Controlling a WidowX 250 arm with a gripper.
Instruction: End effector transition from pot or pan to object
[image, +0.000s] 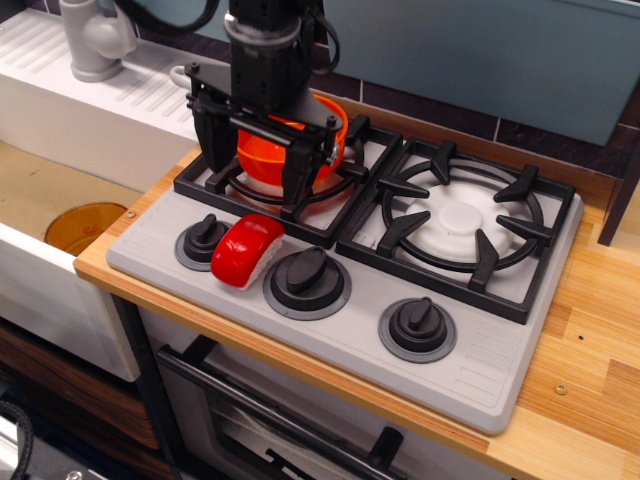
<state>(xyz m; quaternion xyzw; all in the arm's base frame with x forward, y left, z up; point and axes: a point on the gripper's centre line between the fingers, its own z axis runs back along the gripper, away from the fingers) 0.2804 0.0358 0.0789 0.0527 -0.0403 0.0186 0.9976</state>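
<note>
My black gripper (252, 188) hangs over the front of the left burner with its two long fingers pointing down, spread apart and empty. The orange saucepan (265, 160) sits on that burner right behind the fingers, partly hidden by the bracket. Only a bit of its grey-white handle (186, 73) shows at the back left. The glossy red block with a white underside (247, 250) lies on the grey stove panel between two knobs. It is just in front of and below the fingertips, apart from them.
The toy stove (480, 370) has a black left grate (200, 180), a right burner (460, 220) and three black knobs (307, 276). A white sink with a faucet (92, 40) is at the left, with an amber disc (85, 225) below. A wooden counter edge (590, 390) runs at the right.
</note>
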